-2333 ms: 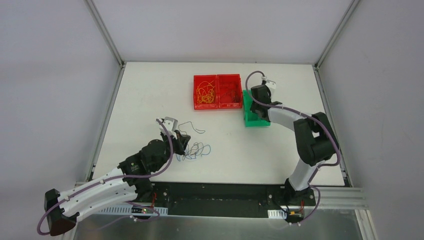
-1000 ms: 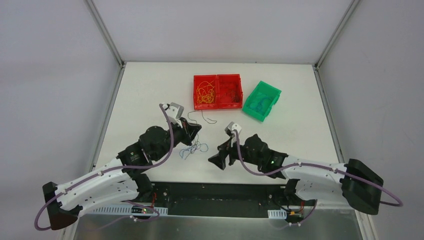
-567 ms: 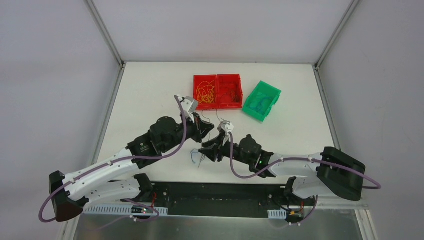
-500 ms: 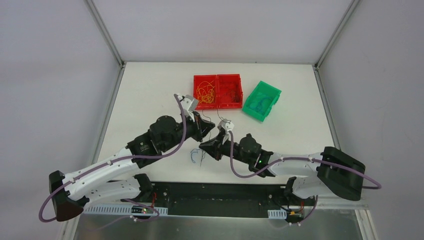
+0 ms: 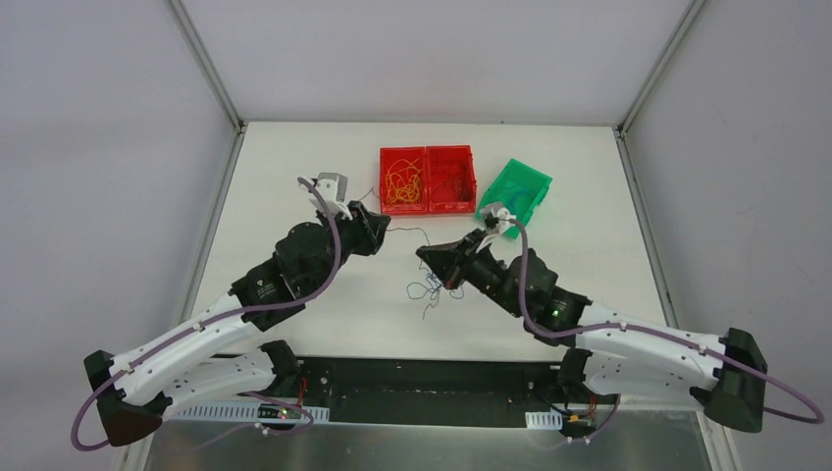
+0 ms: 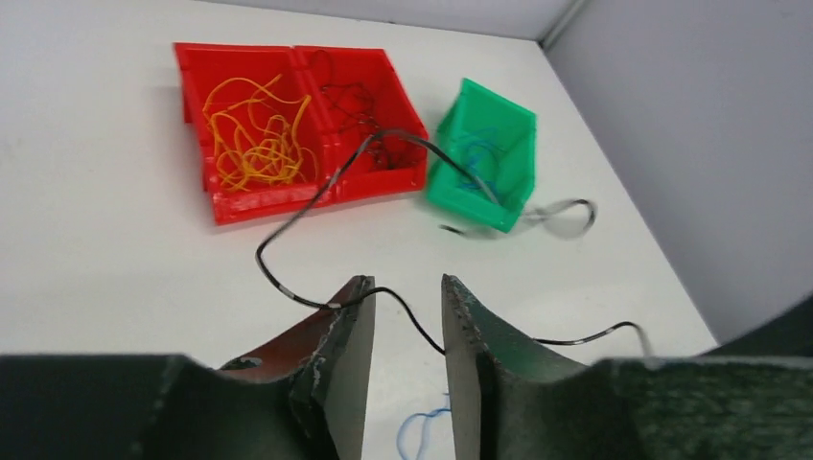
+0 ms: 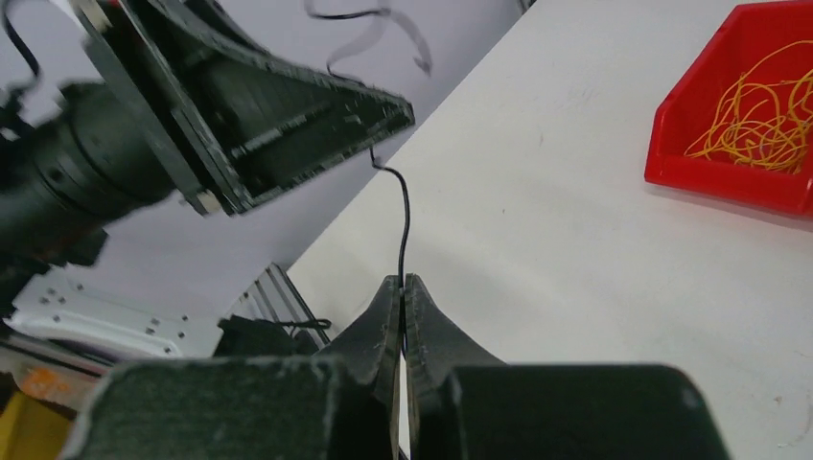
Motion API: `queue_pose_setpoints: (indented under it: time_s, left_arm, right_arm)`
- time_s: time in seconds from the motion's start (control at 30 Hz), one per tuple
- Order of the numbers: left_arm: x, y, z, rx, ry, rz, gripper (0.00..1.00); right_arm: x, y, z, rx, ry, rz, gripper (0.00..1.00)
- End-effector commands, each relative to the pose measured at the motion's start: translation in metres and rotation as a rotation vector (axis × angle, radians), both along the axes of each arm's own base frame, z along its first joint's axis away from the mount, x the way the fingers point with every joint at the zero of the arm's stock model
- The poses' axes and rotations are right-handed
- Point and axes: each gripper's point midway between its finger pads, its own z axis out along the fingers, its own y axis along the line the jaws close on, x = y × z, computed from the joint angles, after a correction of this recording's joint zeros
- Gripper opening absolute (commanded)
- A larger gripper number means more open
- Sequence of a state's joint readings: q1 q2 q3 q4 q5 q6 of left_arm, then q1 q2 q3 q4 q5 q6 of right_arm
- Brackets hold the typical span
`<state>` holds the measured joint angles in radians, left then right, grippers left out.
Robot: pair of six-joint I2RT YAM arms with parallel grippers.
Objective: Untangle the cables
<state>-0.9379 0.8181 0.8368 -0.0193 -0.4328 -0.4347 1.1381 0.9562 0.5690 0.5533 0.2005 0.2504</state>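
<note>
Cable (image 7: pixel 406 230) pinched in closed right tool (image 7: pixel 403 280), left tool (image 6: pixel 405 283) slightly parted

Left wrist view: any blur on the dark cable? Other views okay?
Left wrist: dark cable sharp near the fingers, its far loop by the green bin motion-blurred. Right wrist: its upper loop smeared too. Top external: evenly lit, no glare, tangle barely resolved.

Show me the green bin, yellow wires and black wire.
green bin (image 6: pixel 499 110), left wrist view, back wall
yellow wires (image 6: pixel 254 144), left wrist view, middle of bundle
black wire (image 7: pixel 405 230), right wrist view, straight stretch
</note>
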Motion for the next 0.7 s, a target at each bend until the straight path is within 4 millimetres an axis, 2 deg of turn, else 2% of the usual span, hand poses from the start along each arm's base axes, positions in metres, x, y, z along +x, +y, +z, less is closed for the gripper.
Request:
queue_pose_setpoints:
  time_s: [0.0,0.03,0.07,0.1,0.2,0.27,0.33,0.43,0.53,0.6,0.67]
  left_arm:
    - [0.011,0.021,-0.020,0.104,-0.001,0.077,0.56]
    - [0.010,0.018,-0.024,0.136,-0.010,0.052,0.75]
    - [0.009,0.013,-0.027,0.172,-0.026,0.011,0.82]
    - [0.007,0.007,-0.033,0.196,-0.032,-0.025,0.84]
    - [0.005,-0.006,-0.046,0.148,-0.058,-0.080,0.82]
    - [0.001,-0.012,-0.057,0.098,-0.104,-0.118,0.83]
    - [-0.011,-0.021,-0.064,0.080,-0.145,-0.209,0.83]
    - [-0.023,-0.041,-0.084,0.113,-0.197,-0.350,0.83]
    - [-0.030,-0.069,-0.087,0.125,-0.254,-0.493,0.83]
    - [-0.033,-0.087,-0.096,0.172,-0.262,-0.585,0.77]
    - [-0.032,-0.099,-0.109,0.239,-0.274,-0.606,0.74]
  right_arm:
    - [0.020,-0.029,0.031,-0.013,0.143,-0.178,0.00]
    - [0.026,-0.034,0.035,-0.036,0.159,-0.205,0.00]
    - [0.031,-0.039,0.038,-0.064,0.172,-0.225,0.00]
    - [0.038,-0.042,0.037,-0.102,0.179,-0.237,0.00]
    - [0.053,-0.045,0.033,-0.220,0.157,-0.224,0.00]
    - [0.063,-0.055,0.027,-0.248,0.129,-0.267,0.00]
    - [0.073,-0.062,0.028,-0.172,0.108,-0.284,0.00]
    - [0.080,-0.070,0.006,-0.100,0.191,-0.312,0.00]
    - [0.078,-0.070,0.004,-0.101,0.239,-0.301,0.00]
    - [0.076,-0.078,0.002,-0.091,0.236,-0.324,0.00]
    - [0.067,-0.080,0.009,-0.072,0.220,-0.284,0.00]
